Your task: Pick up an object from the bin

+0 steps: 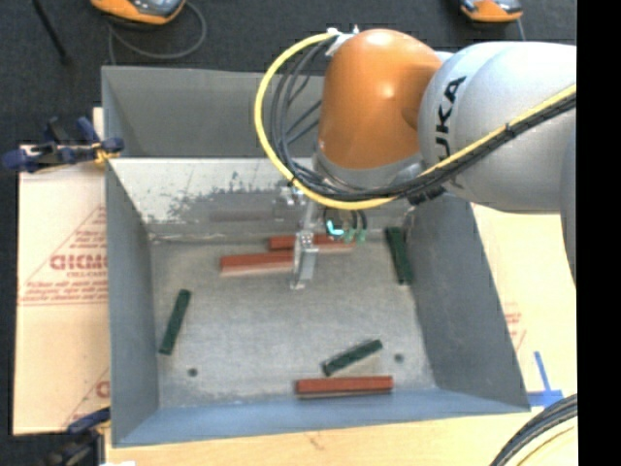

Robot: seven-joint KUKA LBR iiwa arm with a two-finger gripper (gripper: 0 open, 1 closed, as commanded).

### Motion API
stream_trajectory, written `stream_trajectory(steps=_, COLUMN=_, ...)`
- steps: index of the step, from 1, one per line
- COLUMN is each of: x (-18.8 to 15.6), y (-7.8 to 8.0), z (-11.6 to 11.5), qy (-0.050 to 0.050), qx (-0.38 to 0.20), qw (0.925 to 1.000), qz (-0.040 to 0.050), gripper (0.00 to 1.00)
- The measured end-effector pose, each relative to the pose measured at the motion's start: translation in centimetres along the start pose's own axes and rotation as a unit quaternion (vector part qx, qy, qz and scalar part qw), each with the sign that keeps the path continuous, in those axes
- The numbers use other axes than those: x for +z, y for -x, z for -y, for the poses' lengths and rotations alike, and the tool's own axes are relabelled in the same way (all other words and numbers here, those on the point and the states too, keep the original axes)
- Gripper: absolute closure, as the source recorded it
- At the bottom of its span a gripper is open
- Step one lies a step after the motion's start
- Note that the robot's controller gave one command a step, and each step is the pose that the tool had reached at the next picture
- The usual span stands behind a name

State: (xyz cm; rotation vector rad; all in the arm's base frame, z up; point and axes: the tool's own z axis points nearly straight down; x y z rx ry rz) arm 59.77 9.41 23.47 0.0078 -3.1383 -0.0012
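Shows the gripper [304, 268] low at the right end of a red-brown bar [254, 262] toward the back of the bin [126, 289], with a dark green stick [399, 254] nearby.

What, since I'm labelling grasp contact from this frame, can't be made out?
Camera view:
1. Right end of the long red-brown stick mid-bin: hidden by the gripper; contact cannot be told.
2. Shorter red-brown stick behind it: right part covered by the gripper.
3. Dark green stick by the right wall: top end runs under the arm.
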Motion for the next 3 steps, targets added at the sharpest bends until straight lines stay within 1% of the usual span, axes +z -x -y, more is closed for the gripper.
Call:
stream_trajectory(steps=1, x=16.0, y=3.0, z=-2.7, qy=0.0, qx=-0.015, qw=0.9999, qz=0.0001, gripper=0.0)
stream_trajectory(steps=2, x=15.5, y=3.2, z=-2.7, qy=0.001, qx=-0.012, qw=0.9999, qz=0.0035, gripper=1.0)
stream_trajectory(steps=3, x=1.9, y=2.3, z=-1.7, qy=0.001, qx=0.004, qw=1.0, qz=0.0075, gripper=1.0)
